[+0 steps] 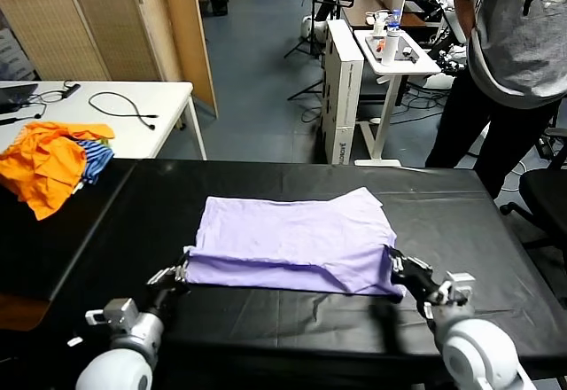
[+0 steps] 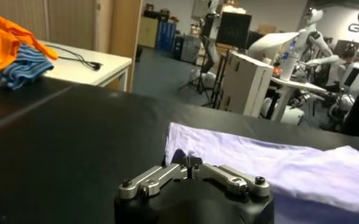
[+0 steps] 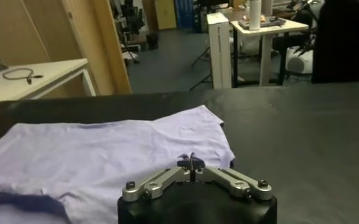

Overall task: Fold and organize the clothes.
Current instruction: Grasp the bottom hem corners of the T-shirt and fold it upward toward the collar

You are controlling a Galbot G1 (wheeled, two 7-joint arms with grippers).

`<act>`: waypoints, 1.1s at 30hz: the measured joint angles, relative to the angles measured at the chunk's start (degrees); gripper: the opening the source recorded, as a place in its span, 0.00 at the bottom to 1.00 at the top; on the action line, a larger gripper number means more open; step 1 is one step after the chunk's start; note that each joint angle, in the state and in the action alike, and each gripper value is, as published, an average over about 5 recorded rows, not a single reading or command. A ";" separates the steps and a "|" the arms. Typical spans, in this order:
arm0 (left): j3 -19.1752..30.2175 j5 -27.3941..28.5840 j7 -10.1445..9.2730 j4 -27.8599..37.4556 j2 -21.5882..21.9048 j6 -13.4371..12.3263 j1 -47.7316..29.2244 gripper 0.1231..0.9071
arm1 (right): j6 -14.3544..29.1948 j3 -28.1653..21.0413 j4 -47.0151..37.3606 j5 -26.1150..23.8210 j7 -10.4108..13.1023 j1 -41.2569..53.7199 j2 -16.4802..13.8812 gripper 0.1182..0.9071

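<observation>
Both end effectors are clenched on the lavender t-shirt (image 1: 297, 244): left end effector (image 1: 180, 274) on its near left corner, right end effector (image 1: 397, 266) on its near right corner. Bare black worktop (image 1: 461, 222) surrounds the shirt; an orange and blue-striped heap (image 1: 55, 161) lies well left.

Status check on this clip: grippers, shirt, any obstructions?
Left gripper and right gripper shut on t-shirt near corners. Shirt's far part lies on black table, near part lifted. Nothing obstructing.

Orange and blue-striped garments (image 1: 55, 165) heaped at the black table's (image 1: 478, 230) far-left corner — a cable (image 1: 124, 106) on the white desk (image 1: 168, 128).
</observation>
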 joint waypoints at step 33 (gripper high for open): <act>-0.91 0.78 -0.54 1.47 3.12 1.82 0.56 0.96 | -1.18 11.33 11.51 -2.05 -3.86 -17.98 -2.59 1.00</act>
